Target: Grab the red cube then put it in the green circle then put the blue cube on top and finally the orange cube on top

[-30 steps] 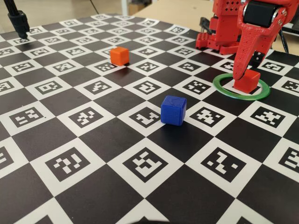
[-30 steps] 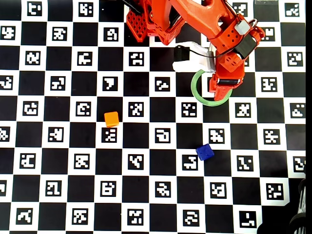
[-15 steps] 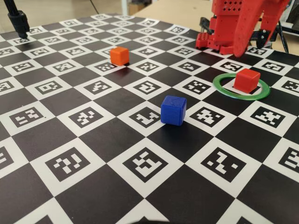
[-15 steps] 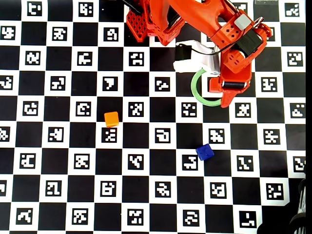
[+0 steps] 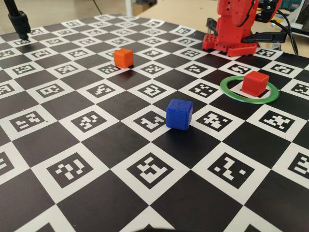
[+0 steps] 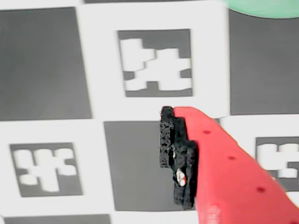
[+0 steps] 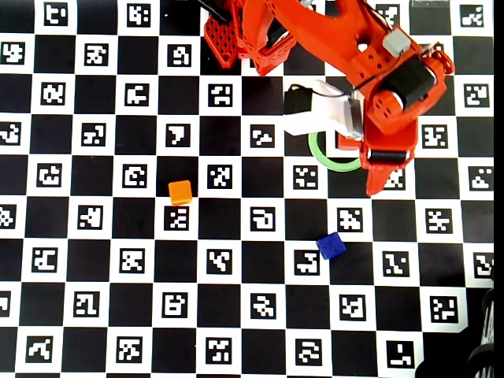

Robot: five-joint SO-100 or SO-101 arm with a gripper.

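The red two-finger gripper (image 7: 376, 183) hung above the checkerboard mat of printed markers (image 5: 96, 145), empty; only one red finger with a black pad (image 6: 177, 158) showed in the wrist view, with nothing against it, and whether the jaws stood parted or closed could not be told. In the overhead view its tip pointed down-picture, just past the lower right rim of the thin flat green ring (image 7: 324, 163), and the arm's body covered much of that ring.

The small matte red plastic cube (image 5: 255, 82) sat free inside the green ring (image 5: 249, 90), so the first step appeared done. The small deep-blue plastic cube (image 5: 179, 114) lay on the mat well apart from the ring, toward the near side in the fixed view, turned slightly askew to the squares in the overhead view (image 7: 331, 246). The small bright orange plastic cube (image 5: 123, 57) rested farther off still, at the left.

Two stackings seemed left: blue onto red, then orange on top.
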